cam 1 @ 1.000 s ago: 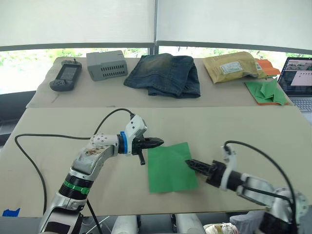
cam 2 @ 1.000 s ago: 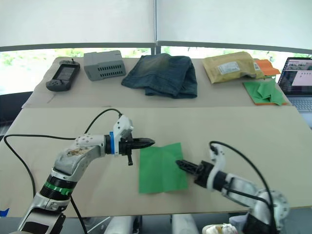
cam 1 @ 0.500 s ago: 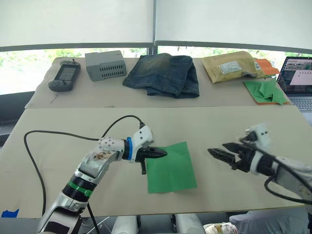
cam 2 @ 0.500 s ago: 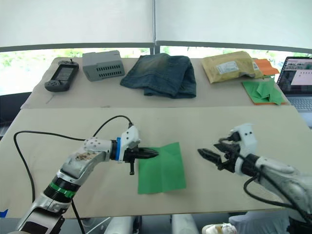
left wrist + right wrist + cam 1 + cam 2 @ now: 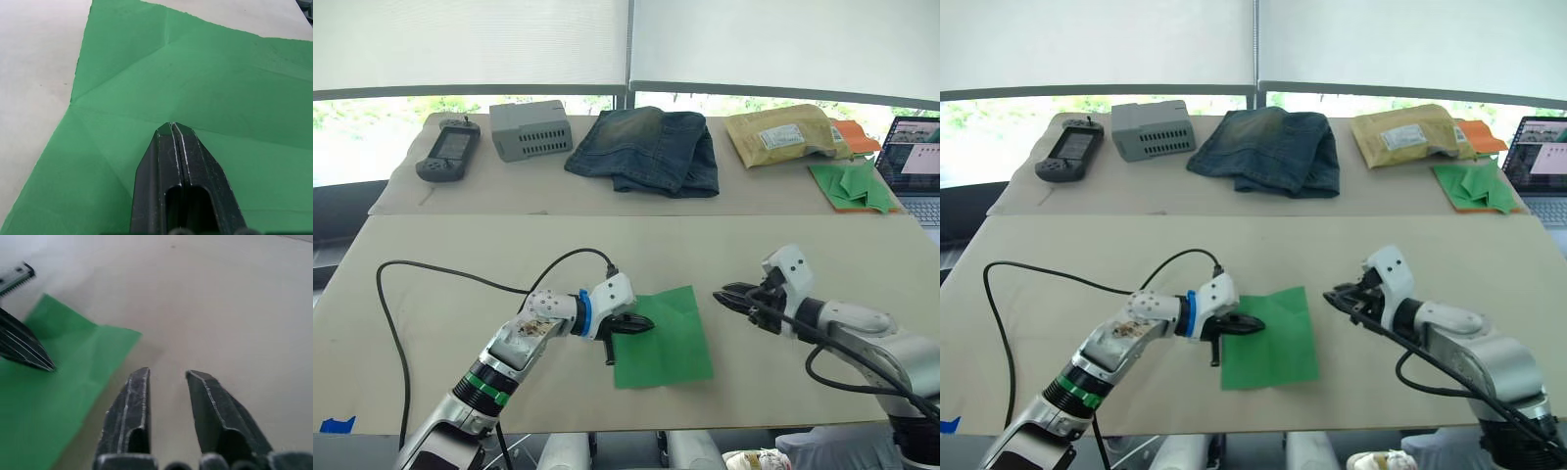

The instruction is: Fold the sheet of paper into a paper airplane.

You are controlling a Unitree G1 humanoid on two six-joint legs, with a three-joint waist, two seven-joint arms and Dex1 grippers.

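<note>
Beige table (image 5: pixel 460 255) bearing green sheet of paper (image 5: pixel 668 333)

Sheet of paper (image 5: pixel 664 335): bright green, plain, roughly square, lying flat and unfolded on the tan worktop (image 5: pixel 450 245) near its front edge, faint creases crossing its surface.
</note>
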